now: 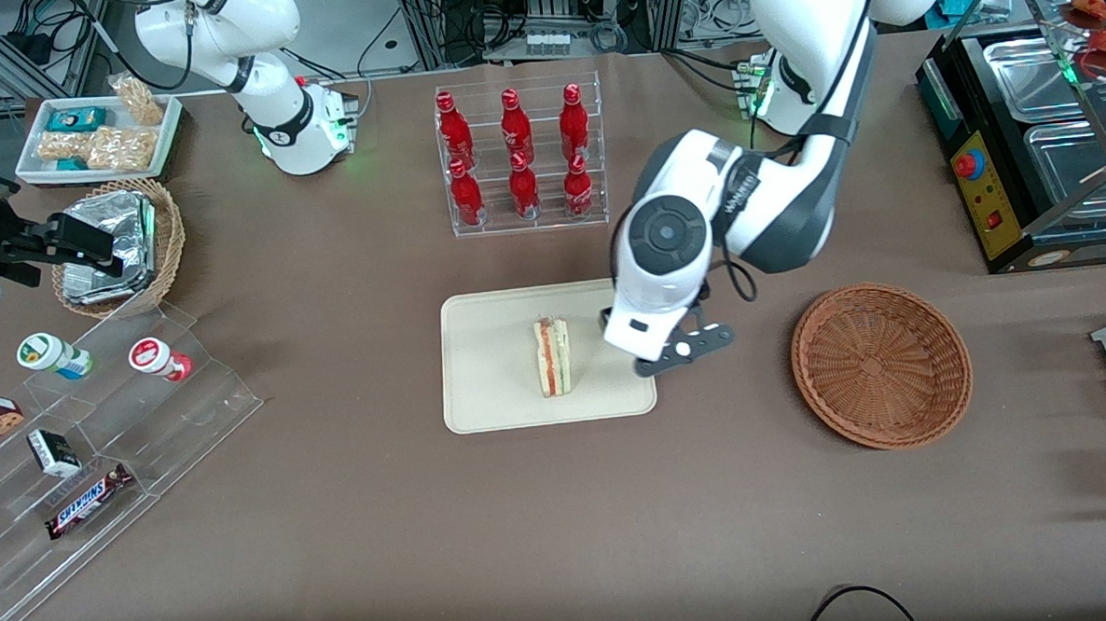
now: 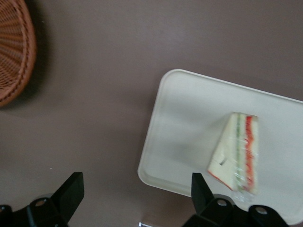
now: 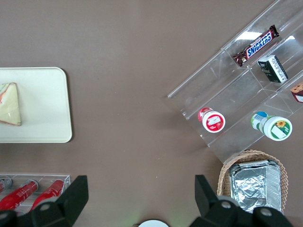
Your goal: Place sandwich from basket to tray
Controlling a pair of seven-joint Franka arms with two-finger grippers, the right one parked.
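the sandwich (image 1: 552, 355) is seen lying on the tray (image 1: 491, 388), near the tray's middle, its layered filling edge turned up. just beside it, toward the working arm's end of the table, the gripper (image 1: 621, 331) is held above the tray's edge, its fingers (image 2: 71, 189) spread wide and nothing gripped between them. farther toward that end, the basket (image 1: 880, 364) is left on the brown table (image 1: 338, 507), well apart from the tray.

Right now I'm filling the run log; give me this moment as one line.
sandwich: on tray | basket: holds nothing | gripper: open, above tray's edge nearest basket | task: placed
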